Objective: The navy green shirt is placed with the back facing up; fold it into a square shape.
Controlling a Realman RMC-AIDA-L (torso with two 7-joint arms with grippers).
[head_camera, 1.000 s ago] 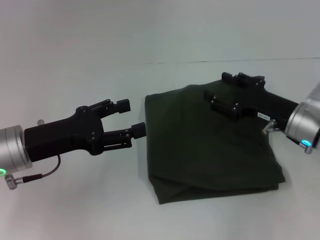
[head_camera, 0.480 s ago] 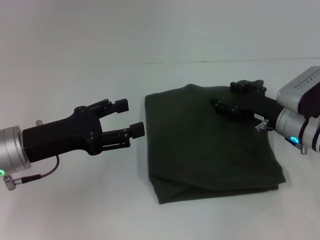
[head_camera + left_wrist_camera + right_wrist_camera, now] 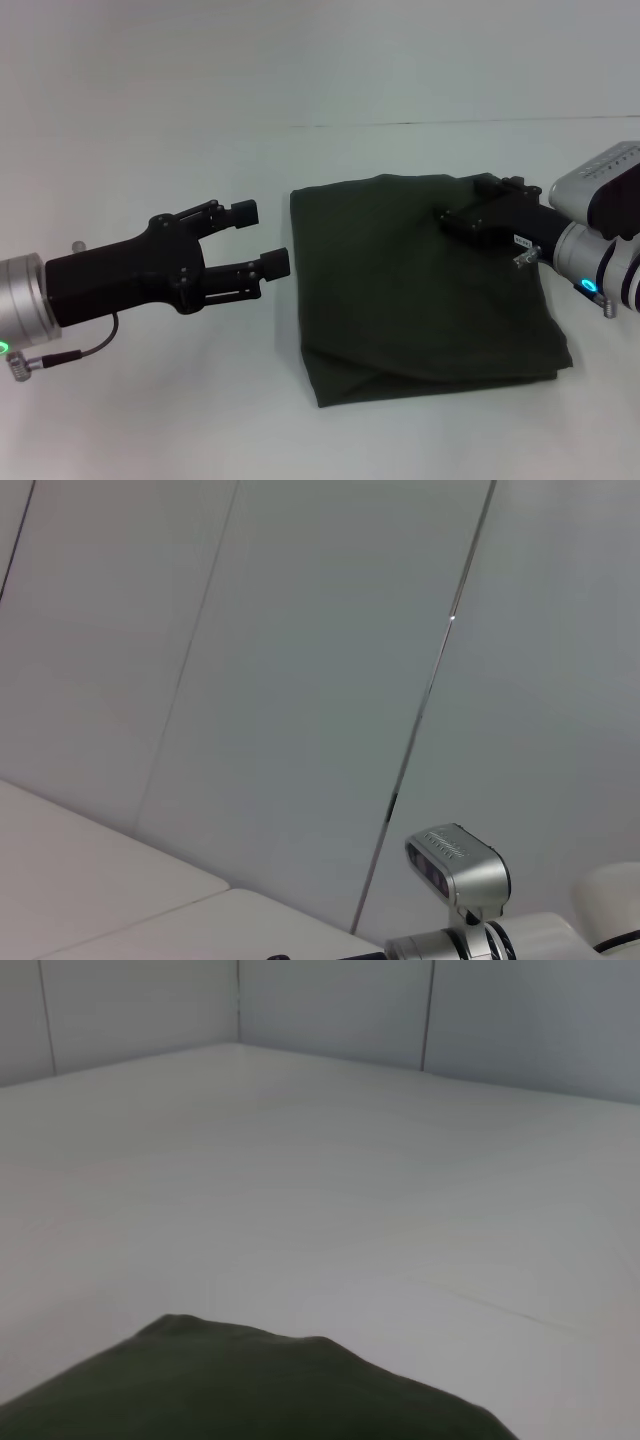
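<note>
We saw the navy green shirt (image 3: 420, 285) folded into a rough square on the white table (image 3: 150, 120), lying right of centre in the head view, its plain side up; a folded edge showed along its lower left corner; the right gripper (image 3: 480, 205) was down on the shirt's upper right part, and we could not tell how its jaws stood; the left gripper (image 3: 260, 238) hung at centre left, just beside the shirt's left edge, jaws apart and holding nothing.
</note>
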